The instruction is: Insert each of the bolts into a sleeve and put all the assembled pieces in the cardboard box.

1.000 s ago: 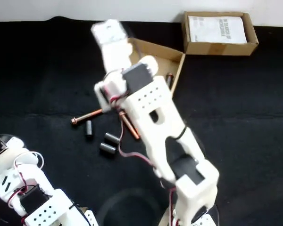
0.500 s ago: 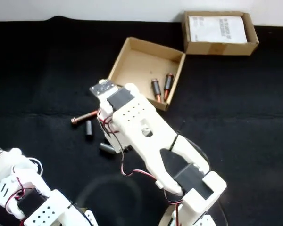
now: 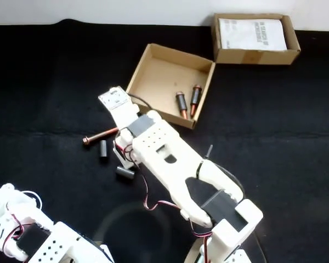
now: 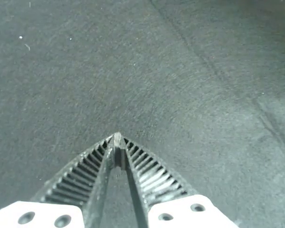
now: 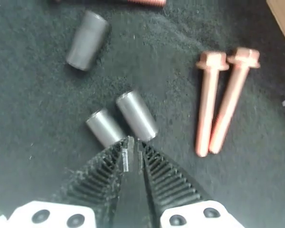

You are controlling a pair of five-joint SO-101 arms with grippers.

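Observation:
My right gripper (image 5: 131,143) is shut with nothing in it, its tips just short of two grey sleeves (image 5: 104,127) (image 5: 137,115) lying side by side on the black cloth. A third sleeve (image 5: 87,40) lies farther off. Two copper bolts (image 5: 208,102) (image 5: 232,95) rest together beside them. In the high view the right arm (image 3: 153,142) covers most of these parts; one bolt (image 3: 100,135) and two sleeves (image 3: 103,148) (image 3: 125,173) show beside it. The open cardboard box (image 3: 153,74) holds two assembled pieces (image 3: 181,104) (image 3: 196,97). My left gripper (image 4: 118,138) is shut over bare cloth.
A second cardboard box (image 3: 255,55) with a white sheet inside stands at the back right. The left arm (image 3: 27,235) sits at the front left corner. Black cloth (image 3: 274,137) covers the table.
The right arm has swung back from over the cardboard box and come down over the loose bolts and sleeves. The left arm has drawn lower toward the front left corner.

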